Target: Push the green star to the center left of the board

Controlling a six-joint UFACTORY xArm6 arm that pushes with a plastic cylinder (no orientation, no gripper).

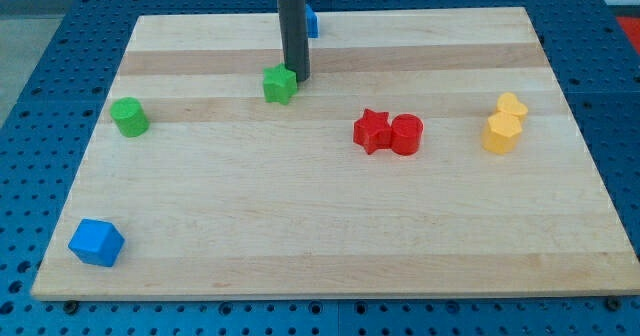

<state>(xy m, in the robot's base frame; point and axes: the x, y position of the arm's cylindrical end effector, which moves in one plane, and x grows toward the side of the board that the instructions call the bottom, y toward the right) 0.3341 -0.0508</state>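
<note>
The green star (279, 84) lies on the wooden board (330, 226), in the upper part, left of the middle. My tip (300, 79) is the lower end of a dark rod that comes down from the view's top. It stands right against the star's right side, touching or nearly touching it. A green cylinder (129, 117) sits at the board's left, below and left of the star.
A blue block (311, 21) sits at the top edge, partly hidden behind the rod. A blue cube (96, 242) lies at the bottom left. A red star (372, 131) and red cylinder (406, 135) touch at centre right. Two yellow blocks (504, 124) stand at the right.
</note>
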